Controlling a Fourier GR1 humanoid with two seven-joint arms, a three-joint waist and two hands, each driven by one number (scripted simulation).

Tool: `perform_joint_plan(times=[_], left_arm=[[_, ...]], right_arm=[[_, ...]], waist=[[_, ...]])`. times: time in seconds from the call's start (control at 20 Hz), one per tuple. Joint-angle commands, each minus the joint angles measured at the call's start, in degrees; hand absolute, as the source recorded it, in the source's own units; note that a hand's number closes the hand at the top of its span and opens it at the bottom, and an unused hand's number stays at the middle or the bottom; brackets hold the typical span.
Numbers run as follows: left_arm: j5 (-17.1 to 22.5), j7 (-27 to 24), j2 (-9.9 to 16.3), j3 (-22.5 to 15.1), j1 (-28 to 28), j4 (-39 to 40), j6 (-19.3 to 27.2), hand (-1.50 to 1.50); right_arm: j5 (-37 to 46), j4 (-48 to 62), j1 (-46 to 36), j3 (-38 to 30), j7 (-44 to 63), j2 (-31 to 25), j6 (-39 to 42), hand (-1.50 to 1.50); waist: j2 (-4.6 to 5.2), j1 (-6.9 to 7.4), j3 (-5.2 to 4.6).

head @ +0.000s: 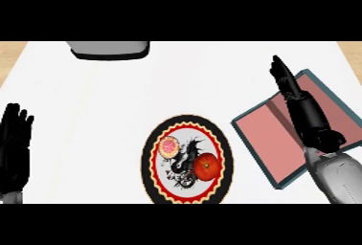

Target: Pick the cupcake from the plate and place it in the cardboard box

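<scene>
**Cupcake still on the plate, both hands free**

The cupcake (170, 147) sits on the upper left part of the plate (152, 143), seen from straight above as a small round with pink frosting and a pale wrapper edge. Nothing touches it. Just beside it, toward the plate's lower right, lies a tomato (206, 166), red and round, close enough that fingers coming in from that side would likely bump it.

As a judgement: the cupcake should be light, with soft frosting that smears or dents if pressed from above, and a thin wrapper that gives under a squeeze. The safer hold is probably low on the sides of the wrapper, thumb on one side and fingers on the other, approached from the plate's left or upper edge, away from the tomato.

The plate itself has a black rim with a red scalloped band and a dark dragon-like figure in the middle.

To the right of the plate lies the cardboard box (267, 139), shallow and open, pinkish inside with a dark teal edge. The right hand (300, 103) hovers over it, fingers straight and together, holding nothing. The left hand (14, 143) rests well to the left of the plate, fingers up and relaxed, also empty.

Well beyond the plate's upper left, a grey object (109, 49) shows at the counter's far edge; what it is cannot be told.
</scene>
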Motion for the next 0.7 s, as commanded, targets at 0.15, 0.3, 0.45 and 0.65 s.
perform_joint_plan(times=[0.15, 0.3, 0.45, 0.65], left_arm=[[2.85, 6.72, 2.69, -2.81, -4.23, 0.72, -8.27, 0.00], [5.35, 9.63, 1.88, -5.59, -3.48, -0.53, -11.57, 0.00], [7.20, 10.81, 1.63, -4.32, -7.10, 3.08, -13.56, 0.00], [7.92, 12.80, 2.46, -3.09, -3.28, -2.30, -14.48, 0.00]], right_arm=[[-7.68, 3.25, -7.73, 4.84, 5.49, 7.79, 10.43, -1.50], [9.68, 5.11, -11.47, 4.56, 3.09, 1.60, -1.39, -1.50], [-0.10, 5.79, -3.79, 2.64, -13.45, 17.18, -3.69, -1.50], [2.62, 3.34, -1.37, 4.78, -21.02, 13.42, 2.65, -1.50]], waist=[[-2.23, 1.42, -0.30], [-2.73, 0.55, -0.58], [-2.15, 0.11, -0.21], [-2.75, 0.67, -0.26]])
